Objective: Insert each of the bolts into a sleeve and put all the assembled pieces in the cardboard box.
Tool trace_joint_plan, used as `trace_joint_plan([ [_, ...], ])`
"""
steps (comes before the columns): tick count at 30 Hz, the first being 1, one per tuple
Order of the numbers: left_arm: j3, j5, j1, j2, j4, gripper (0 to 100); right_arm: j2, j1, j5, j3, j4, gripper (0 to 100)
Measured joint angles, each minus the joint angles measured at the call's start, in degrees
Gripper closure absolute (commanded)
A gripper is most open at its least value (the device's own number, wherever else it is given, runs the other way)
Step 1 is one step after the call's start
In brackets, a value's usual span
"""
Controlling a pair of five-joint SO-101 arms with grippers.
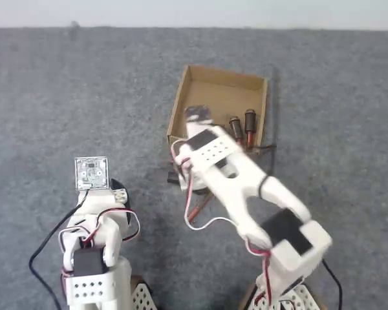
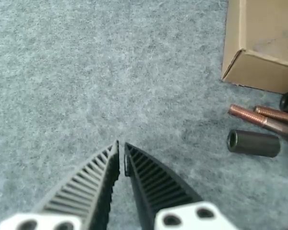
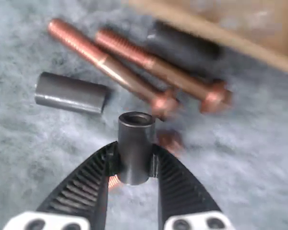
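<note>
Right tool [image 3: 134, 147]: jaws part-closed, clamped on one dark sleeve [image 3: 136, 129]. Three copper bolts [image 3: 105, 62] and two more sleeves [image 3: 71, 92] lie loose on the grey carpet [image 1: 52, 97], near the cardboard box [image 1: 178, 103] at its 7 o'clock corner. Two assembled pieces [image 1: 249, 121] rest inside the box. Left tool [image 2: 121, 144]: jaws closed together, holding nothing, toward the box's 8 o'clock.

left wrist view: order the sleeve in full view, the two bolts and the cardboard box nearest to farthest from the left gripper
1. sleeve, lying on the carpet
2. two bolts, just beyond the sleeve
3. cardboard box, behind the bolts
</note>
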Motion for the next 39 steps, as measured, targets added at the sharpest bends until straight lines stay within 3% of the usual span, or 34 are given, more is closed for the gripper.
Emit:
trace_joint_plan([
  [10,0.0,0.0,0.0,0.0,0.0,98,-12.66,15.65,8.88,3.96,9.85,99.1],
  [23,0.0,0.0,0.0,0.0,0.0,98,-30.24,34.64,9.93,29.45,-2.81,99.1],
  [36,0.0,0.0,0.18,0.0,0.0,98,-41.05,53.27,22.33,47.12,-10.37,99.1],
  [39,0.0,-1.32,3.34,0.0,1.49,98,-41.05,56.88,24.53,48.35,-11.34,99.1],
])
